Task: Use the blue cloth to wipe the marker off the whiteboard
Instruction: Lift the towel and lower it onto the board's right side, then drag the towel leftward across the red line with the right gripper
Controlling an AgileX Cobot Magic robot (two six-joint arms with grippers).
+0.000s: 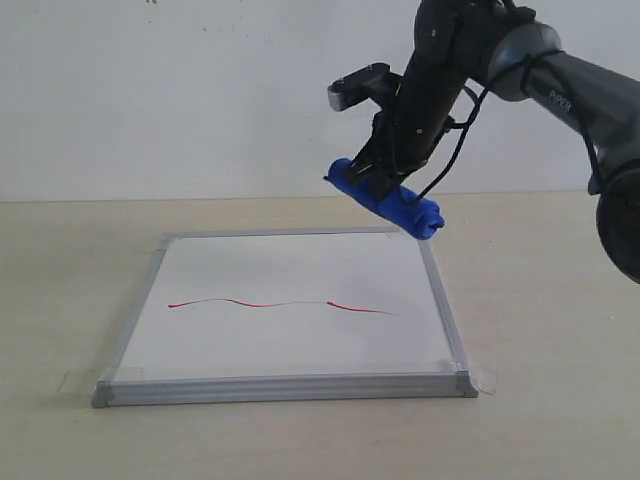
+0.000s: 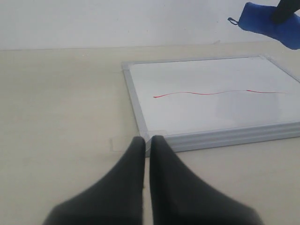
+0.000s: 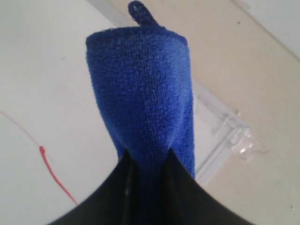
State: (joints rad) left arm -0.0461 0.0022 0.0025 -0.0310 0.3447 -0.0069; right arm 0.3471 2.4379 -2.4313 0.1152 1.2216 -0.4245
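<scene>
1. The bright royal-blue fluffy microfibre cloth (image 1: 388, 200), rolled into a bundle, hangs in the air by the far right corner of the square white whiteboard (image 1: 300, 268) with its silver-grey metal frame. It is clear of the surface.
2. The right gripper (image 1: 384, 178) is clamped across the roll near its middle, and both ends stick out free (in the right wrist view the pile bulges between the black fingers (image 3: 180, 187)).
3. The left gripper (image 2: 146, 140) is held well above the beige tabletop (image 1: 545, 330) beside one taped corner of the board. Its fingers are pressed almost together with nothing between them.
4. The thin, wavy red marker line (image 1: 280, 303) crosses the middle of the board, well apart from the cloth.
5. The cloth looks light, soft and squashy, and grippy rather than slick. The mid-roll hold seems sound, but sideways rubbing could drag or unroll it, so firm downward pressure on its underside probably suits it best.
</scene>
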